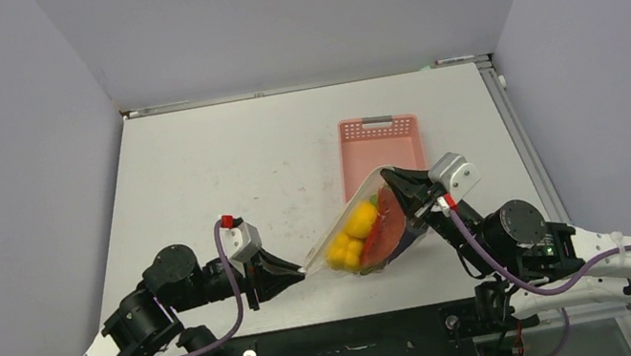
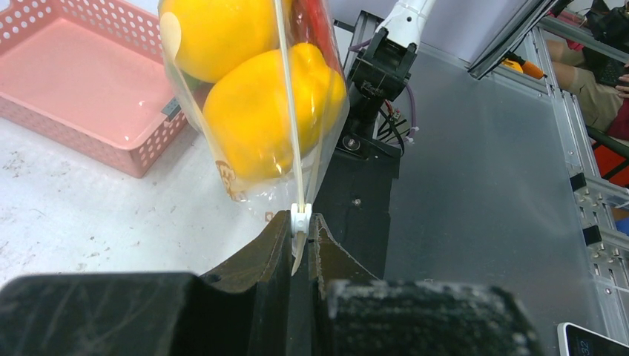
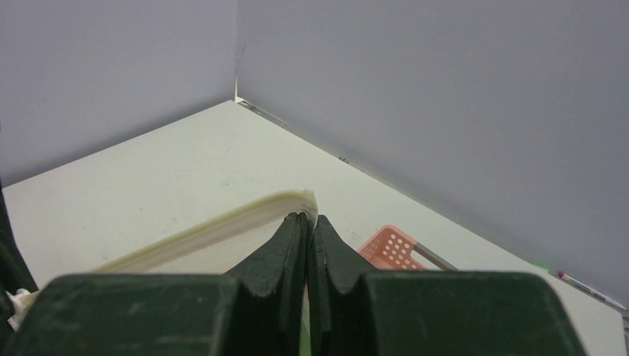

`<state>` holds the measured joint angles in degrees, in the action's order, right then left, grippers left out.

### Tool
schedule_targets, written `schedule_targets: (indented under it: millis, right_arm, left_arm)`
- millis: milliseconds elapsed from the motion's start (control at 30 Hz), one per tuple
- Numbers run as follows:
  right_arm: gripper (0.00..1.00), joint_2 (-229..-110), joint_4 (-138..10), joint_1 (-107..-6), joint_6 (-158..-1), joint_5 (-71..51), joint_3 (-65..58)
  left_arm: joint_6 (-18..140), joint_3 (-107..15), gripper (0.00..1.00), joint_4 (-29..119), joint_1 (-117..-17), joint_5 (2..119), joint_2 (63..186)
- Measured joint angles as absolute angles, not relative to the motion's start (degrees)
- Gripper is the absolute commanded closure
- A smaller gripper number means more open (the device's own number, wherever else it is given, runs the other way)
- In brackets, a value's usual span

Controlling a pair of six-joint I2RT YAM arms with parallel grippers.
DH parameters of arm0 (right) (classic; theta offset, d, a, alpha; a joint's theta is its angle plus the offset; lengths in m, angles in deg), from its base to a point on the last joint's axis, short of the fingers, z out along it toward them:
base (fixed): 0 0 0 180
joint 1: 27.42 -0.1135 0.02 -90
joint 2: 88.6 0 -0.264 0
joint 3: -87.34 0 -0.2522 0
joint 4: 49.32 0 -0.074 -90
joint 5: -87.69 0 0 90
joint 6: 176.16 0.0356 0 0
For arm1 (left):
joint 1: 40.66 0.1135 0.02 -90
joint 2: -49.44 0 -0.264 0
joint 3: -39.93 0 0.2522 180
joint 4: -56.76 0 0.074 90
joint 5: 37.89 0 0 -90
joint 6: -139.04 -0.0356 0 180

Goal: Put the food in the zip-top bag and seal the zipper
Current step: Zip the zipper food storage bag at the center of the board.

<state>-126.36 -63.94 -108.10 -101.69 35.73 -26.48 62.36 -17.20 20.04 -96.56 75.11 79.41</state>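
Clear plastic spans the gap between our two arms. The zip-top bag [image 1: 386,245] is held stretched above the bench [image 1: 196,179], close to the middle of its near edge and a little toward the right edge. Its zipper [image 1: 343,221] is uppermost and runs as a pale slanted line from the near left up toward the far right.

Our left pincer [image 1: 299,275] sits at the nearer, lower end of that line. In the left wrist view its jaws are pressed in on the white end of the zipper, with the bag hanging straight ahead of the fingertips. Our right pincer [image 1: 393,182] sits at the farther, higher end. In the right wrist view its jaws are squeezed together, and the cream strip curves away to the left from their tips. So the bag lies between the two pincers, pinched at both ends of its mouth.

Inside we see food: two yellow pieces [image 1: 360,219] and a red piece [image 1: 389,224] sagging into the belly of the bag. We cannot tell whether the belly touches the bench.

The pink basket [image 1: 377,134] stands just beyond the bag, right of the bench's centre, toward the far edge.
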Motion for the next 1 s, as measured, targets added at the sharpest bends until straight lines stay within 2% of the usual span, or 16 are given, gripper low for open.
schedule_targets:
  millis: [633,767,1000]
  right_arm:
    - [0.95,-126.9,-56.2,-108.1,-106.8,39.6,-28.8]
    - [0.95,-126.9,-56.2,-108.1,-106.7,39.7,-28.9]
    - [0.95,-126.5,-55.8,-108.0,-106.5,40.5,-28.8]
  left_arm:
    - [62.4,-16.4,0.99,19.5,-96.6,73.3,77.8]
    - [62.5,-16.4,0.87,19.5,-96.6,73.3,77.8]
    - [63.2,-16.3,0.54,16.6,-96.6,73.1,77.8]
